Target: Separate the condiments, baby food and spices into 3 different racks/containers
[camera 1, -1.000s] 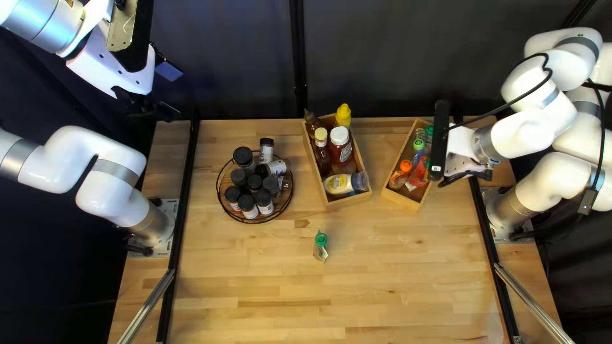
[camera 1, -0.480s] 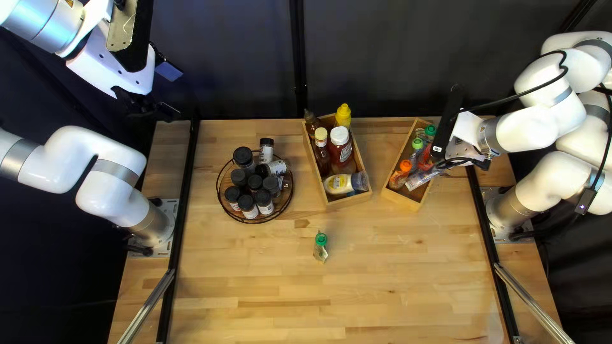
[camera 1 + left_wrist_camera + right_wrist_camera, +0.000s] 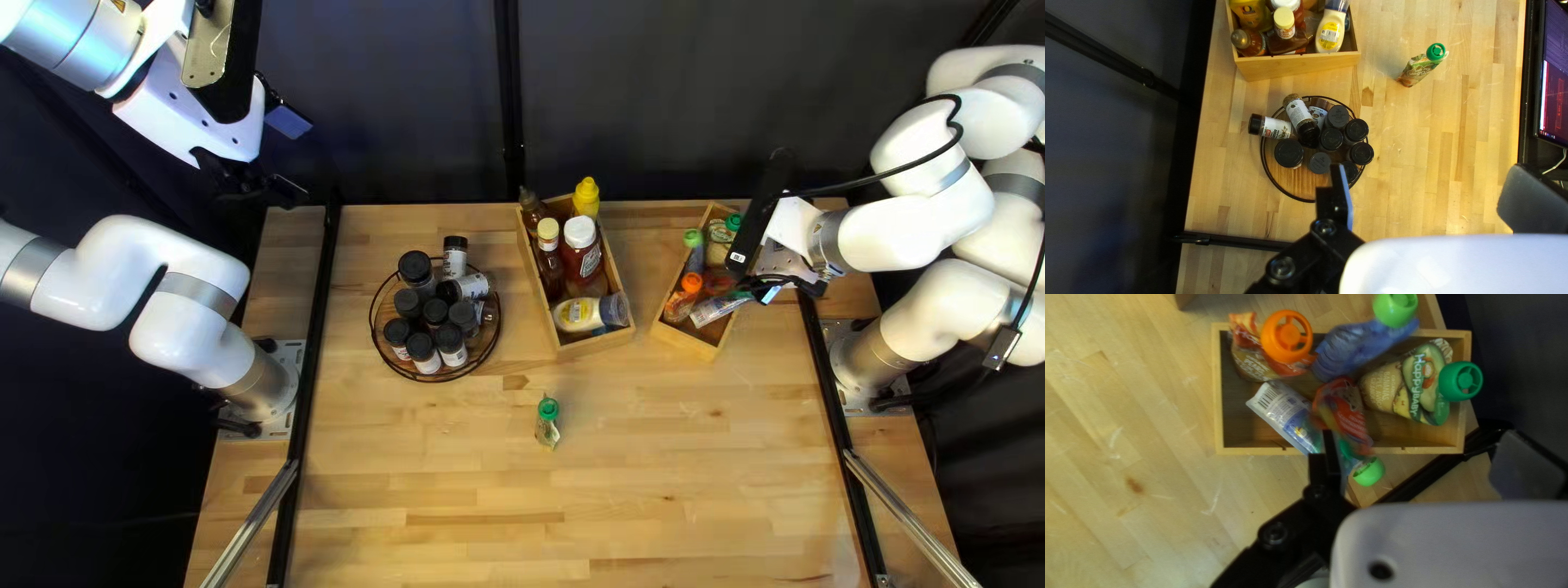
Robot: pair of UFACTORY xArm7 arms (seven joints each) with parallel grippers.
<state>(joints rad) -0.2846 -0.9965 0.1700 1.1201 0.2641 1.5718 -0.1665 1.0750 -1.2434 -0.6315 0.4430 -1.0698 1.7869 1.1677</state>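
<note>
The right end effector (image 3: pixel 782 281) is wide open and empty over a wooden box (image 3: pixel 688 346) of baby food pouches (image 3: pixel 1421 384), the raised left end effector (image 3: pixel 259 187) also spread wide, holding nothing, with condiments (image 3: pixel 581 259) in a middle box (image 3: pixel 593 346), spice jars (image 3: pixel 1288 153) on a round rack (image 3: pixel 1290 179), and a green-capped pouch (image 3: pixel 546 433) alone on the bench (image 3: pixel 435 479)

Have drawn the right gripper (image 3: pixel 773 272) a little toward the worktop's (image 3: pixel 653 446) right edge and tilted it. Now see the blue pouch (image 3: pixel 1355 348) closer to the box's (image 3: pixel 688 343) left edge, the green pouch (image 3: pixel 1402 392) more exposed toward the far edge, and the white pouch (image 3: pixel 1282 411) reaching over the right edge, more visible than at first
</note>
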